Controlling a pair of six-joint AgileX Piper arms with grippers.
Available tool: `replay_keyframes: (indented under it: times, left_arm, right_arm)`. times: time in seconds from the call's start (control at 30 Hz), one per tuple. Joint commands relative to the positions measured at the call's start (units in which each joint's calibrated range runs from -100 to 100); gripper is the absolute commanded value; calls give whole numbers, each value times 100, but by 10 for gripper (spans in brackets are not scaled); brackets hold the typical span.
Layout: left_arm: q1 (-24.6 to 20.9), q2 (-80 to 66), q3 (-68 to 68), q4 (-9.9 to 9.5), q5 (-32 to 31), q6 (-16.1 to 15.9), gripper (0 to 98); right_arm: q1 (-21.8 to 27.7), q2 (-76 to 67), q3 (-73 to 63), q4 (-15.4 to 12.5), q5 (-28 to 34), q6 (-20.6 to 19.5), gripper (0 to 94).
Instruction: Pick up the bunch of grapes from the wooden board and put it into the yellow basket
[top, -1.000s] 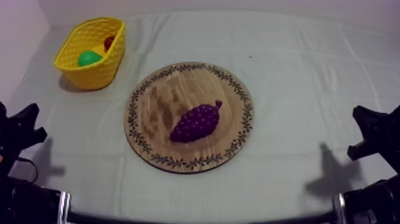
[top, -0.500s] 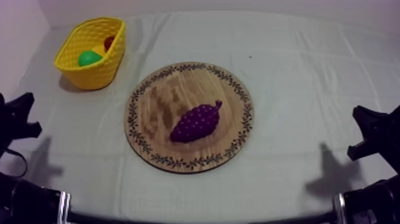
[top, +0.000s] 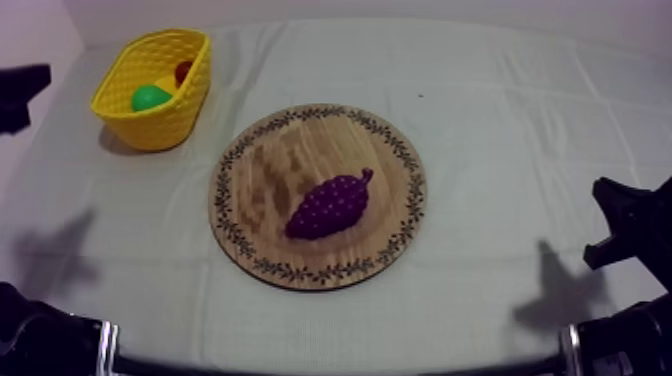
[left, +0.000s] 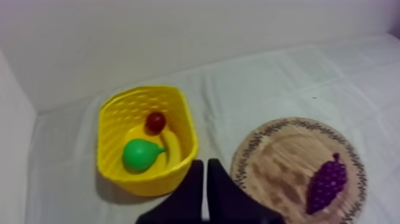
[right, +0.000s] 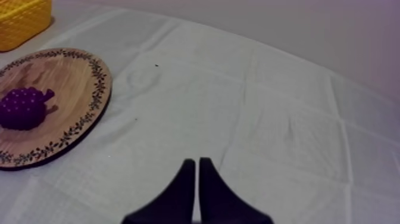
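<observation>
The purple bunch of grapes (top: 330, 205) lies on the round wooden board (top: 290, 160) in the middle of the table, right of its centre. At the far left stands the yellow basket (top: 165, 122). My left gripper (top: 20, 92) hangs high at the left edge, level with the basket. In the left wrist view its fingers (left: 205, 163) lie together, shut on nothing, above the cloth between the basket (left: 149, 182) and the board (left: 280, 161), with the grapes (left: 327, 183) farther off. My right gripper (top: 625, 222) rests at the right edge; its fingers (right: 197, 162) are shut, well away from the grapes (right: 24, 107).
Inside the basket lie a green pear (left: 140, 154), a small red fruit (left: 156, 121) and a banana (left: 173, 143). Bare cloth stretches to the right of the board (right: 65, 77) and along the table's front edge.
My left gripper has risen from its low spot at the left edge towards the basket's height. The right arm, grapes, board and basket have not moved.
</observation>
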Motion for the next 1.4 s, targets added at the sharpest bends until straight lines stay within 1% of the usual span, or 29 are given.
replay_keyframes:
  times: [0.0,0.17,0.33,0.4,0.5,0.63,0.77,0.8,0.83,0.9,0.97,1.03,1.07,1.1,1.13,1.2,1.27,1.37]
  left_arm:
    - [472,820,-1287,-52,412,101,0]
    - [1013,1711,-2073,-151,649,151,0]
    - [1623,2489,-2545,-382,864,311,0]
    - [1817,2794,-2717,-435,992,369,0]
    - [2053,3265,-2943,-442,1183,378,0]
    - [2303,3911,-3077,-442,1288,380,0]
    - [2471,4541,-3165,-442,1323,361,3]
    - [2497,4682,-3205,-443,1345,366,22]
    - [2522,4814,-3250,-447,1382,371,72]
    - [2565,5048,-3354,-471,1501,438,222]
    - [2597,5246,-3444,-495,1657,516,416]
    - [2627,5408,-3491,-505,1829,569,653]
    - [2641,5477,-3490,-508,1896,579,747]
    - [2658,5542,-3486,-510,1945,586,812]
    - [2676,5602,-3484,-514,1978,604,858]
    - [2717,5720,-3465,-531,1994,661,912]
    - [2755,5834,-3385,-542,1950,711,939]
    - [2802,6026,-3163,-552,1727,783,956]
  right_arm:
    - [-2,-1,-3,1,-3,-2,4]
    - [-2,-1,-3,1,-3,-1,4]
    - [-2,-1,-3,1,-3,-1,4]
    - [-2,-1,-3,1,-3,-1,4]
    - [-2,-1,-3,1,-3,-1,4]
    - [-2,-1,-3,1,-3,-1,4]
    - [-2,-1,-3,1,-3,-1,4]
    - [-2,-1,-3,1,-3,-1,4]
    - [-2,-1,-3,1,-3,-1,4]
    - [-2,-1,-3,1,-3,-1,4]
    - [-2,-1,-3,1,-3,-1,4]
    - [-2,-1,-3,1,-3,-1,4]
    - [-2,-1,-3,1,-3,-1,4]
    - [-2,-1,-3,1,-3,-1,4]
    - [-2,-1,-3,1,-3,-1,4]
    - [-2,-1,-3,1,-3,-1,4]
    - [-2,-1,-3,1,-3,-1,4]
    - [-2,-1,-3,1,-3,-1,4]
